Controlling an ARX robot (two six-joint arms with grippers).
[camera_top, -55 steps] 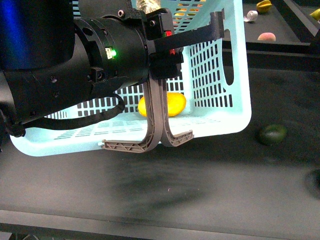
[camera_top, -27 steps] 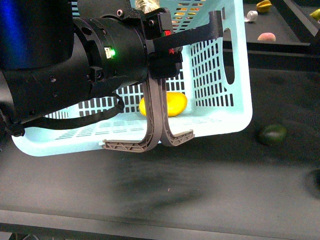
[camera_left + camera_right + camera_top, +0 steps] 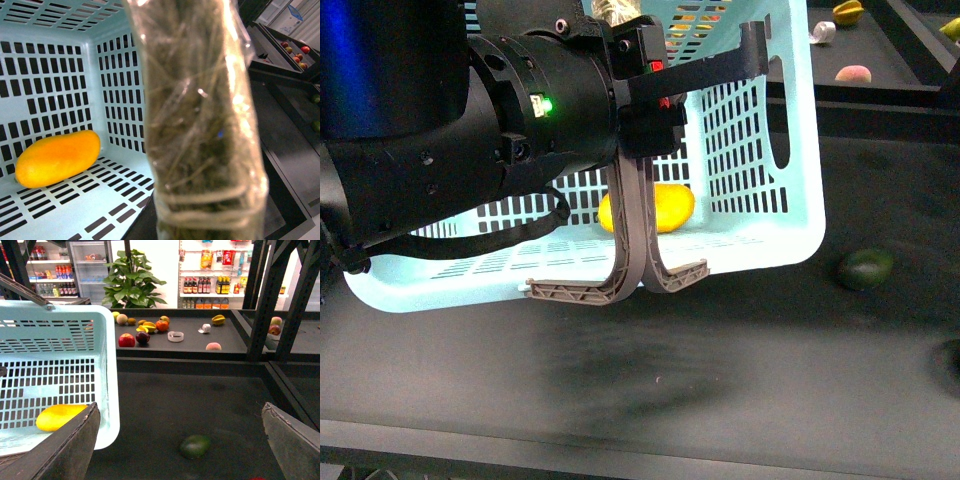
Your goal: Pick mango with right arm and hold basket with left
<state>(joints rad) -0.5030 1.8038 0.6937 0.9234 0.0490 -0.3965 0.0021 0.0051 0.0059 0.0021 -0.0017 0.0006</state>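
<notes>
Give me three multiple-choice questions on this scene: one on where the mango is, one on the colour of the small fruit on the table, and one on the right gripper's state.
1. Where is the mango?
A) on a back shelf
B) inside the basket
C) held up in the air

2. What colour is the small fruit lying on the table beside the basket?
A) red
B) white
C) dark green

3. How is the right gripper?
A) open and empty
B) shut on the mango
C) shut on the small fruit

Answers:
1 B, since the mango lies on the basket's slotted floor.
2 C, since the fruit's skin is dark green against the black table.
3 A, since the fingers stand wide apart with nothing between them.
</notes>
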